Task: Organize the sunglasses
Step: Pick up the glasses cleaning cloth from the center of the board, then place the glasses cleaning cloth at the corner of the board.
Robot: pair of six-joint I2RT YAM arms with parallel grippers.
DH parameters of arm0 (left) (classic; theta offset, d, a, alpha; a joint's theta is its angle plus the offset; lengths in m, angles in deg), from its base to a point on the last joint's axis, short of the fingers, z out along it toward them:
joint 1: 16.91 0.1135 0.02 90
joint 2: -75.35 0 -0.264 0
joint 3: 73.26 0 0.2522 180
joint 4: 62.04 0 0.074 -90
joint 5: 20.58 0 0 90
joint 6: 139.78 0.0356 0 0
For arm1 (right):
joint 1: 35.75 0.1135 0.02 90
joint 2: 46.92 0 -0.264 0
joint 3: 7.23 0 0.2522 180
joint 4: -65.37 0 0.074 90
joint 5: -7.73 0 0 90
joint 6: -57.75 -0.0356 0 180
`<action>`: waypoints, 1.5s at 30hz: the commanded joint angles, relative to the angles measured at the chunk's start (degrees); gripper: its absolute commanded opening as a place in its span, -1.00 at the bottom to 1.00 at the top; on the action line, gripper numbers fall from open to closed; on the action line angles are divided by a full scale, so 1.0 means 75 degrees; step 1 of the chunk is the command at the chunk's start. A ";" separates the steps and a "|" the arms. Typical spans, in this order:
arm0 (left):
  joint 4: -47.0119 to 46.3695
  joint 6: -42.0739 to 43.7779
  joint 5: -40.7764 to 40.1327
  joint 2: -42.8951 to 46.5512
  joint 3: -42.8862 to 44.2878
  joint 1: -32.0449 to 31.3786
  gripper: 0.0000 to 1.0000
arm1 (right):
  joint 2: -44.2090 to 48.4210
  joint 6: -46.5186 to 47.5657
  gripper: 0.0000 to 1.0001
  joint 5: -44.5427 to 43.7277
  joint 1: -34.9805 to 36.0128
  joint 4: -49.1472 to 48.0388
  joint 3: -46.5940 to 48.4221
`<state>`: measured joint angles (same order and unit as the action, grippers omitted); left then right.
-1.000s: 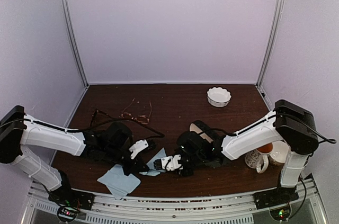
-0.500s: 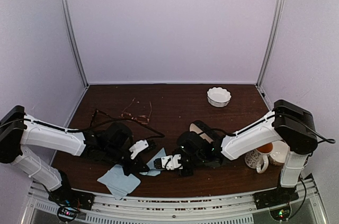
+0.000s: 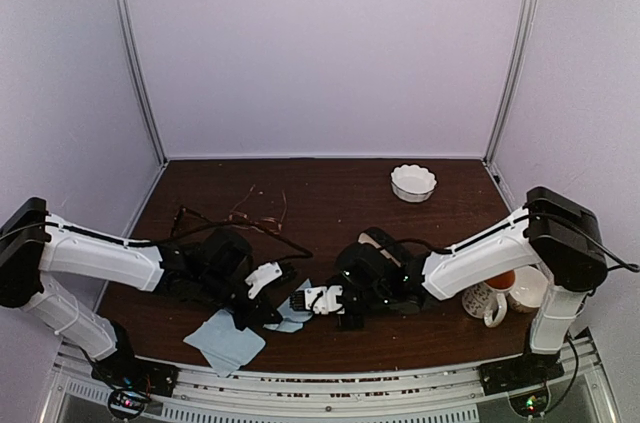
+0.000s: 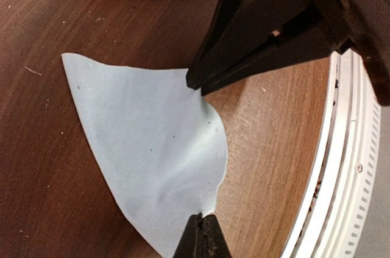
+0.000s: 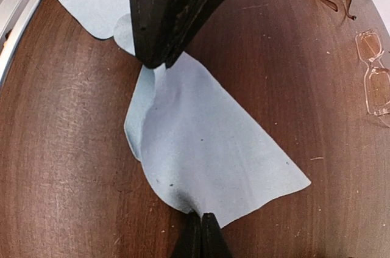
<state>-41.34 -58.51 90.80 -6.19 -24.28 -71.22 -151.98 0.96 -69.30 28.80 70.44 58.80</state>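
dark brown wooden table (image 3: 330, 178), lilac walls behind.

nearest, at 6 o'clock by the front edge: left gripper (image 4: 202, 233) pressed shut on one edge of a light-blue cloth (image 4: 152, 142). right gripper (image 5: 201, 230) pinched shut on the opposite edge of that same cloth. tips of the two facing each other across it, fabric creased between. just toward 7 o'clock, a second cloth (image 3: 225, 340) of the same blue, flat on the wood.

at 4 o'clock, a patterned mug (image 3: 481, 301) with a brownish-orange fill. beside it a white cup (image 3: 528, 289), partly hidden by the right arm's column, contents not to be told.

near the middle, toward 3 o'clock: a black oblong glasses case (image 3: 377, 240), open, a strip of cream lining showing. mostly covered by the right arm, so inside not to be told.

farther back, at 10 o'clock, the sunglasses, both on bare wood, well apart from case and grippers. copper-framed pair (image 3: 258, 220): thin reddish wire, pale pinkish lenses, temples unfolded and pointing toward 12 o'clock. dark-framed pair (image 3: 186, 215) just beside it on the 9 o'clock side: thin brown frame, temples spread. touching or not, cannot tell.

farthest, at 1 o'clock: a small white fluted bowl (image 3: 413, 183), upright, inside plain white.
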 commanded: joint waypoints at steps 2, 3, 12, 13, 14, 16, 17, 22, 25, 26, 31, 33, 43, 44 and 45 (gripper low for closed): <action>0.0305 -0.0134 -0.0247 0.0382 0.0445 0.0069 -1.00 | 0.0686 -0.0220 -1.00 -0.0289 -0.0073 -0.0002 -0.0039; 0.0346 -0.0136 -0.0285 0.0473 0.0523 0.0069 -1.00 | 0.0744 -0.0230 -1.00 -0.0300 -0.0084 0.0004 -0.0049; 0.0795 0.0131 -0.0704 0.0392 0.1319 0.0154 -1.00 | 0.1062 -0.0227 -1.00 -0.0584 -0.0269 0.0012 0.0130; 0.0843 0.0189 -0.0680 0.0336 0.1416 0.0227 -1.00 | 0.1082 -0.0212 -1.00 -0.0592 -0.0310 0.0025 0.0179; 0.0906 0.0232 -0.0657 0.0281 0.1502 0.0302 -1.00 | 0.1089 -0.0191 -1.00 -0.0588 -0.0343 0.0057 0.0243; 0.1076 0.0359 -0.0617 0.0202 0.1713 0.0478 -1.00 | 0.1122 -0.0143 -1.00 -0.0569 -0.0434 0.0138 0.0363; 0.1175 0.0435 -0.0617 0.0179 0.1815 0.0568 -1.00 | 0.1126 -0.0113 -1.00 -0.0552 -0.0495 0.0180 0.0439; 0.1792 0.0933 -0.0698 0.0039 0.2479 0.1039 -1.00 | 0.1091 0.0099 -1.00 -0.0589 -0.0691 0.0478 0.0916; 0.2234 0.1222 -0.0714 -0.0138 0.3022 0.1227 -1.00 | 0.1130 0.0169 -1.00 -0.0681 -0.0791 0.0577 0.1201; 0.2414 0.1328 -0.0752 -0.0201 0.3251 0.1264 -1.00 | 0.1148 0.0201 -1.00 -0.0731 -0.0817 0.0611 0.1262; 0.3166 0.1759 -0.1063 -0.0426 0.3945 0.1334 -1.00 | 0.1317 0.0260 -1.00 -0.0739 -0.0885 0.0827 0.1268; 0.3199 0.1762 -0.0885 -0.0526 0.3886 0.1334 -1.00 | 0.1407 0.0223 -1.00 -0.0582 -0.0884 0.0820 0.1066; 0.2114 0.0785 -0.0021 -0.0708 0.2611 0.0913 -1.00 | 0.1648 -0.0360 -1.00 0.0267 -0.0672 0.0641 -0.0101; 0.2028 0.0702 -0.0016 -0.0723 0.2526 0.0787 -1.00 | 0.1686 -0.0397 -1.00 0.0285 -0.0613 0.0719 -0.0180; 0.1937 0.0611 -0.0016 -0.0719 0.2453 0.0720 -1.00 | 0.1746 -0.0454 -1.00 0.0270 -0.0553 0.0758 -0.0258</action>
<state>-21.89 -50.54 88.35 -11.00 -3.89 -63.20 -141.31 0.07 -69.41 23.16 75.12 59.06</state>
